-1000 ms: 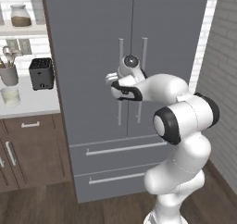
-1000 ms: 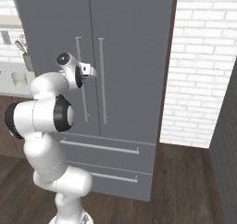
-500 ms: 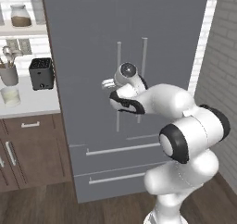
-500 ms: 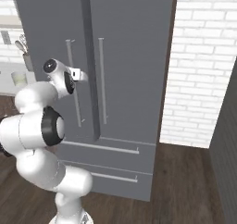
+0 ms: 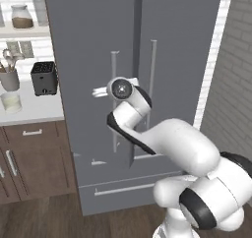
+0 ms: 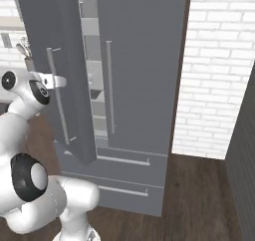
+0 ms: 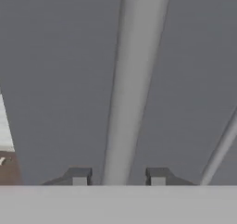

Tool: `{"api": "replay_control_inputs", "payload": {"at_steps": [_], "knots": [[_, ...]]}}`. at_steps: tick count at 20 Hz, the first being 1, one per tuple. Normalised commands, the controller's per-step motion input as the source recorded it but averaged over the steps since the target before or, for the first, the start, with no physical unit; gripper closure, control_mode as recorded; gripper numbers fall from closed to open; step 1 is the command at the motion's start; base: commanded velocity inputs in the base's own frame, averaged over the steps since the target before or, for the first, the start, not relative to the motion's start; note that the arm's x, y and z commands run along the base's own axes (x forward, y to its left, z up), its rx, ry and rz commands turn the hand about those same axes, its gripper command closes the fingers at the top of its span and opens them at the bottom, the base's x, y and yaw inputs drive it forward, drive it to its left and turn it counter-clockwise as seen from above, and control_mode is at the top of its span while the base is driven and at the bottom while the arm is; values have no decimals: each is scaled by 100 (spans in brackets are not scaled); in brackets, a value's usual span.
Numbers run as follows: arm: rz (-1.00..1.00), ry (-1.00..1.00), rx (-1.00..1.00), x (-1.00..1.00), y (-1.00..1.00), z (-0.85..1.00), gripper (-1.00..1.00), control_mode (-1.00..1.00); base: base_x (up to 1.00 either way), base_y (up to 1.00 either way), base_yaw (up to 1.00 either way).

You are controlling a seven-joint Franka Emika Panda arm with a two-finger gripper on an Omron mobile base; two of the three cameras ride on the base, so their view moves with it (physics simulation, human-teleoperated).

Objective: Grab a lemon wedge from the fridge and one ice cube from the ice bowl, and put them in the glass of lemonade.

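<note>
Closest to me, the gripper (image 7: 118,179) has its jaws set narrowly on either side of the left door's handle (image 7: 134,84), a fingertip (image 7: 79,177) close on each side, though whether they actually pinch it I cannot tell. That door of the fridge (image 6: 144,60) stands ajar, and through the gap pale shelves (image 6: 94,80) show, their contents too indistinct to make out. Farther off on the counter (image 5: 29,115) to the left stand a grey utensil cup (image 5: 9,78) with tools in it, a small pale cup (image 5: 11,103) and a black toaster (image 5: 44,78), with a jar (image 5: 22,16) of brown stuff on the shelf above.

counter (image 5: 29,115) left of fridge (image 5: 187,45), gripper (image 7: 118,177) astride handle (image 7: 134,79)
</note>
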Motion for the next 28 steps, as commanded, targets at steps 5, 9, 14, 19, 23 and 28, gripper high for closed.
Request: {"api": "replay_control_inputs", "payload": {"at_steps": [5, 9, 14, 19, 23, 28], "knots": [[0, -27, 7, -100, -54, 69, -100, -100, 0, 0, 0], [-4, -21, 30, -98, -100, 79, -100, -100, 0, 0, 0], [2, 11, 50, -5, -100, 52, -100, -100, 0, 0, 0], [12, 64, 45, 75, -66, -1, -100, -100, 0, 0, 0], [7, 44, 30, 49, -19, -9, -100, -100, 0, 0, 0], [0, 8, 21, 29, 1, -40, -100, -100, 0, 0, 0]]}}
